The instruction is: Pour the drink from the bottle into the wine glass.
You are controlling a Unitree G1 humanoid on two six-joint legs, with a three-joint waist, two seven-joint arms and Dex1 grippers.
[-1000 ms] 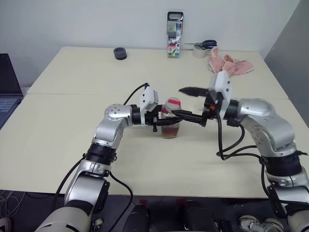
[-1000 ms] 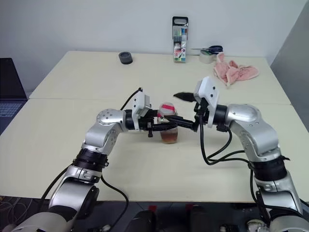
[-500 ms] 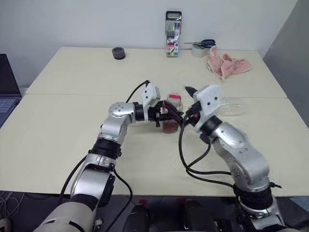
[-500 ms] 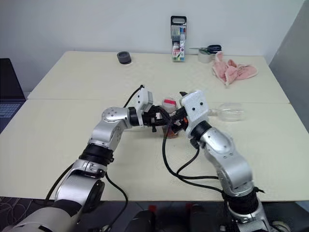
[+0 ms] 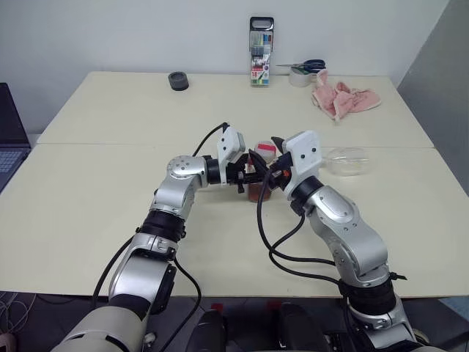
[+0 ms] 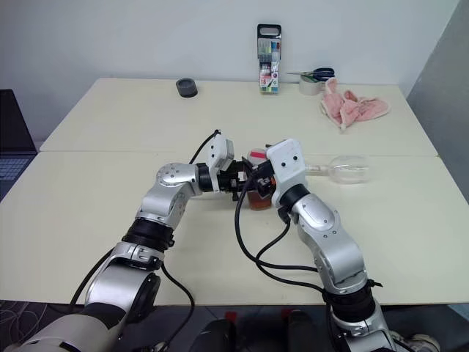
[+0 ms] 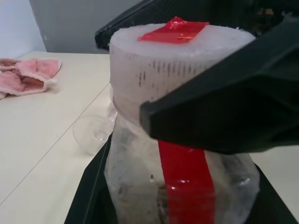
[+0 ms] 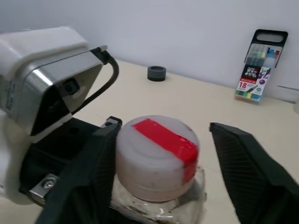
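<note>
The bottle (image 5: pixel 259 174) stands upright at the table's middle, with my left gripper (image 5: pixel 247 176) shut on its clear body from the left. A red strip runs down its side (image 7: pixel 187 177) and across its white cap (image 8: pixel 156 151). The reddish-brown drink (image 5: pixel 256 193) fills its bottom. My right gripper (image 8: pixel 162 127) is open around the cap. One finger (image 8: pixel 93 163) lies against the cap and the other finger (image 8: pixel 243 163) stands a gap away. The wine glass (image 6: pixel 348 169) lies on its side on the table to the right of the bottle.
At the table's far edge stand a marker-pen case (image 5: pixel 261 62), a small black round object (image 5: pixel 178 81), and a tape roll with scissors (image 5: pixel 300 73). A pink cloth (image 5: pixel 341 99) lies at the back right. A laptop (image 5: pixel 7 132) sits at the left edge.
My right arm has swung in from the right and brought its gripper over the bottle's cap, its fingers narrowing around it. The left gripper keeps its hold on the bottle.
</note>
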